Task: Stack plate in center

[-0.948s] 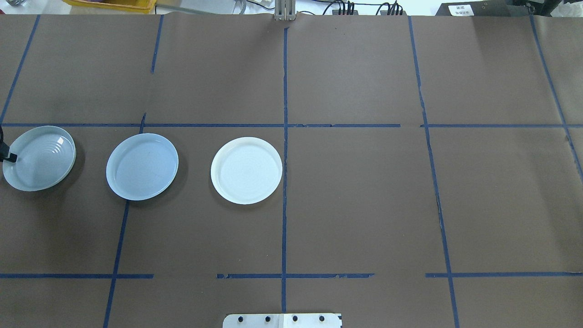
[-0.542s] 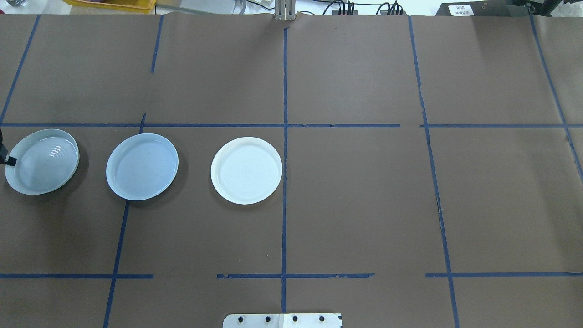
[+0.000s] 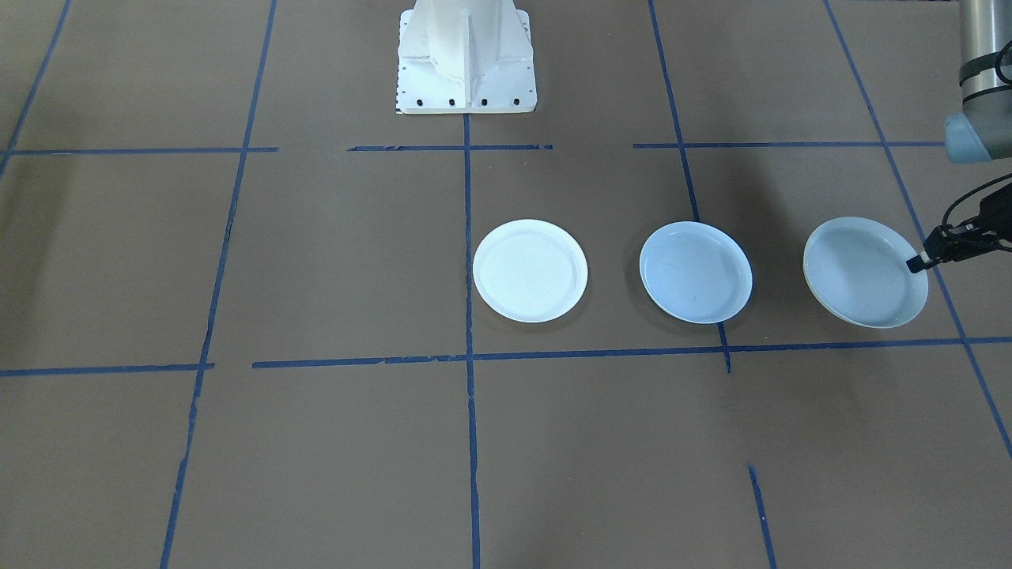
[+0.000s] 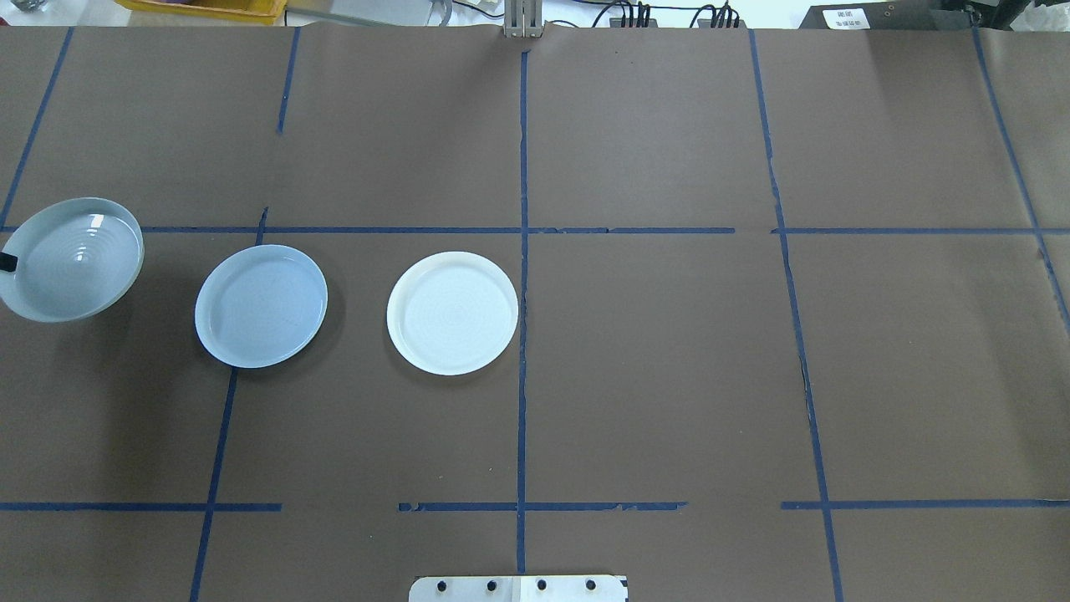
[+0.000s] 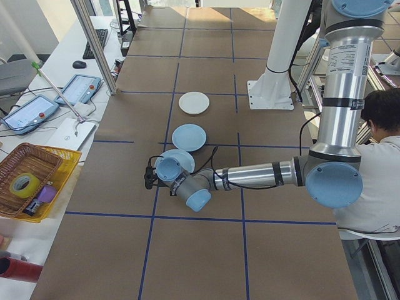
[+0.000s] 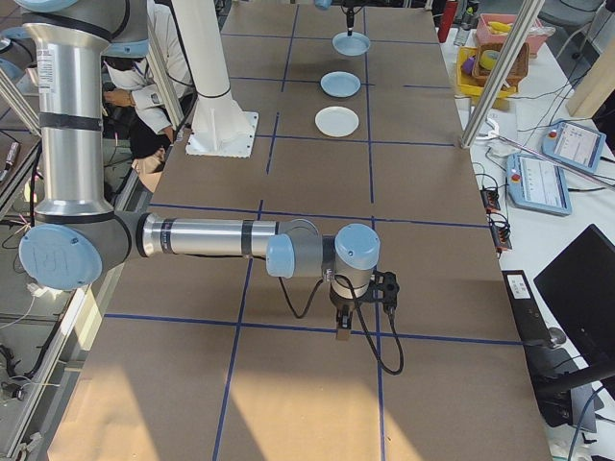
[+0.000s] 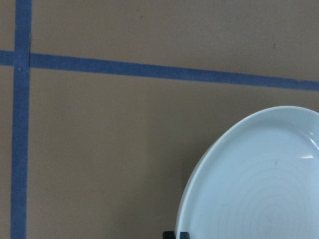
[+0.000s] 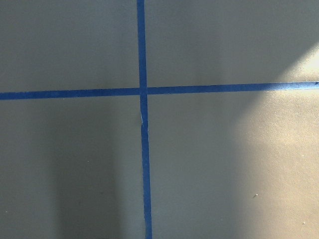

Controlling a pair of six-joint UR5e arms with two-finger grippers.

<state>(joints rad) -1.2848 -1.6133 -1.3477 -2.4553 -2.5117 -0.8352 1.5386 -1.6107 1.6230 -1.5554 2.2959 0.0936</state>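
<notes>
The smooth, glossy pale-blue plate (image 4: 261, 306) (image 3: 695, 272) lies flat in the middle of the row of three. The matte white plate (image 4: 452, 313) (image 3: 530, 270) lies on its inner side, apart from it. The ringed pale-blue plate (image 4: 71, 261) (image 3: 862, 273) (image 7: 259, 184) is lifted off the paper and tilted, with my left gripper (image 4: 7, 264) (image 3: 921, 261) shut on its outer rim. It is beside the smooth plate, not over it. My right gripper (image 6: 343, 327) hangs high over a tape crossing far from the plates; I cannot tell its state.
Brown paper with blue tape lines covers the table. The robot's white base (image 3: 466, 63) stands at the near edge. A yellow basket (image 5: 31, 181) and tablets lie beyond the table's far edge. A person (image 5: 381, 156) sits behind the robot.
The ringed plate has risen off the table in the left gripper and shifted toward the far side. The other two plates have not moved.
</notes>
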